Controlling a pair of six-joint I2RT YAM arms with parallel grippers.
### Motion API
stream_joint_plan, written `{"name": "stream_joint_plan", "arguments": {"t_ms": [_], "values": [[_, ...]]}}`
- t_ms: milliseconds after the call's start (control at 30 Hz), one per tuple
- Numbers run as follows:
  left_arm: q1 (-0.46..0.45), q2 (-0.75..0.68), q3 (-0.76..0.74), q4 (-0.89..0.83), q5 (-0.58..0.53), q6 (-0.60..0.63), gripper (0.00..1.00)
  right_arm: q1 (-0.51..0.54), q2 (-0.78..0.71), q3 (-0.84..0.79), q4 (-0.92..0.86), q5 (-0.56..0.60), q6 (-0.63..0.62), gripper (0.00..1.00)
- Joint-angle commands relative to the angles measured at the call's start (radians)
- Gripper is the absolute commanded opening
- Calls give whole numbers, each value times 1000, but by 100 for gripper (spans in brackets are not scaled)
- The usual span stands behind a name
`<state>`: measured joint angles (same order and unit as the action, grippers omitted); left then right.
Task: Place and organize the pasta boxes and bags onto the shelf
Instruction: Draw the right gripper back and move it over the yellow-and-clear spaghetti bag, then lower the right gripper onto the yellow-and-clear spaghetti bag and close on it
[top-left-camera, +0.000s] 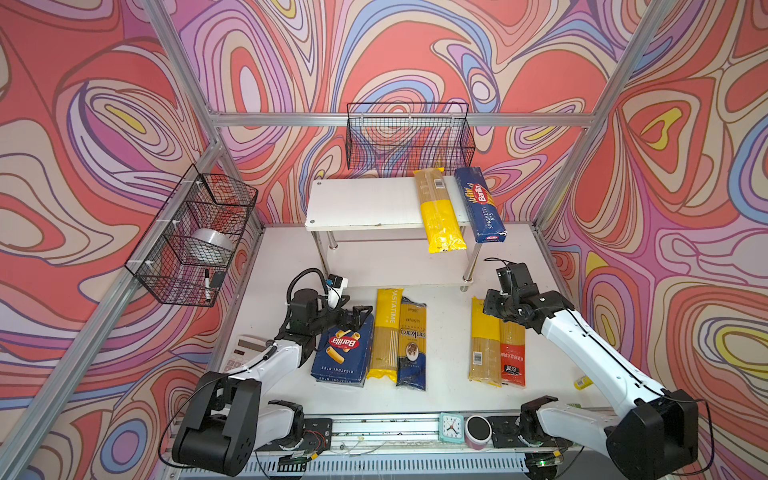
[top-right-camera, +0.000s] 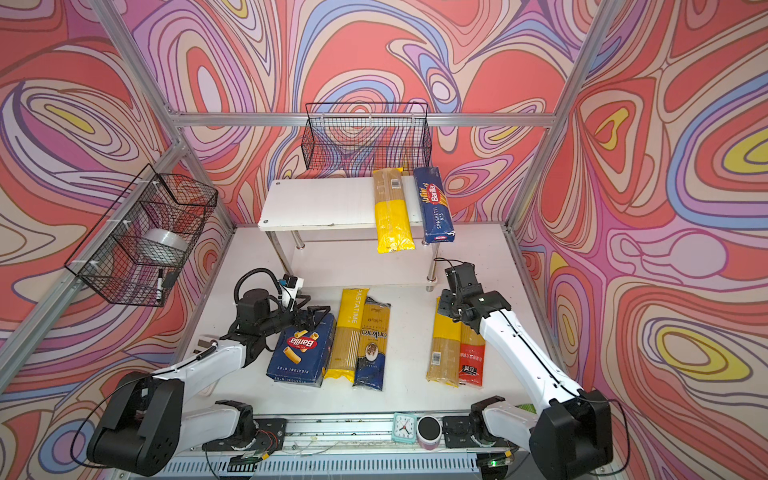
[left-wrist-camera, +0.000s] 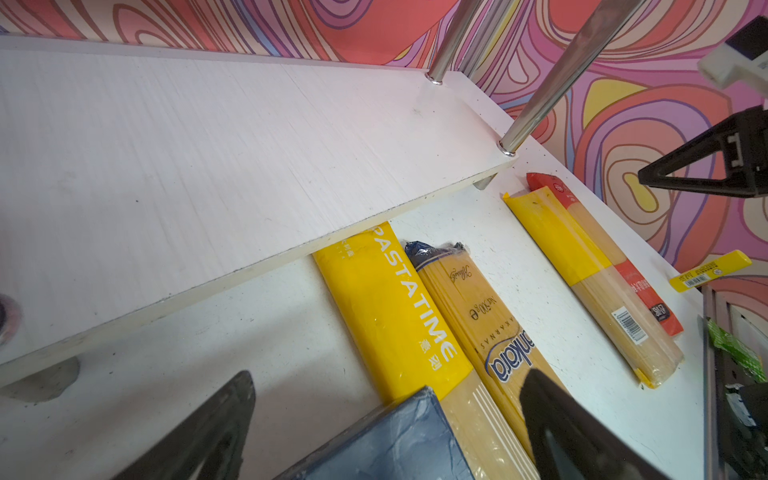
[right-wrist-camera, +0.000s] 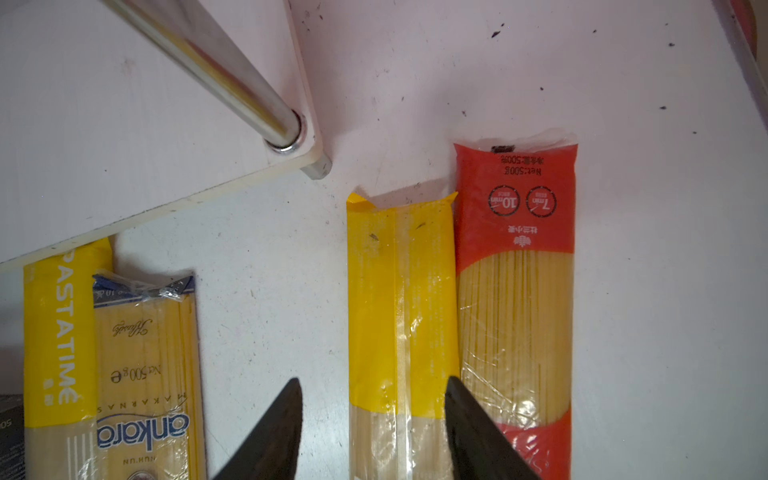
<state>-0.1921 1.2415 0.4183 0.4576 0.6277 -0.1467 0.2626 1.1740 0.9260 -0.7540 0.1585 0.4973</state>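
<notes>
Left arm (top-left-camera: 270, 357) and right arm (top-left-camera: 582, 340) wear white shells over black joints, with thin black cables alongside. Bulky black housings sit nearest the rail (top-left-camera: 374, 430) — fingers (right-wrist-camera: 270, 432) are black wedges.

Left claw (left-wrist-camera: 390, 374) and right claw (right-wrist-camera: 374, 379) both held low — jaws spread apart.

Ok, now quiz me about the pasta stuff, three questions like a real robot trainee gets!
1. True or false: the red bag is on the shelf.
2. How many packs lie on top of it?
3. The right gripper hangs over: A table's yellow bag, B blue bag, C rigatoni box?
Key: 1 false; 2 two, the Spaghetti box and shelf's yellow bag; 3 A.
</notes>
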Motion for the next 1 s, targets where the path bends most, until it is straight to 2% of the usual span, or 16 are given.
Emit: {"name": "stream_joint_plan", "arguments": {"t_ms": [0,467,633,767,967], "values": [[-6,4,19,3,7,0,100,-7,-36,-13,27,29,22,57],[-6,11,24,-1,12,1,100,-36,-34,-78,50,57,33,59],[-5,10,25,-2,12,1,100,-35,-28,-121,74,-25,57,65],[-6,15,26,-1,11,1,100,-35,-5,-116,-2,-6,92,67],[-6,15,28,-5,15,2,100,-35,9,-158,10,-73,103,73]]}}
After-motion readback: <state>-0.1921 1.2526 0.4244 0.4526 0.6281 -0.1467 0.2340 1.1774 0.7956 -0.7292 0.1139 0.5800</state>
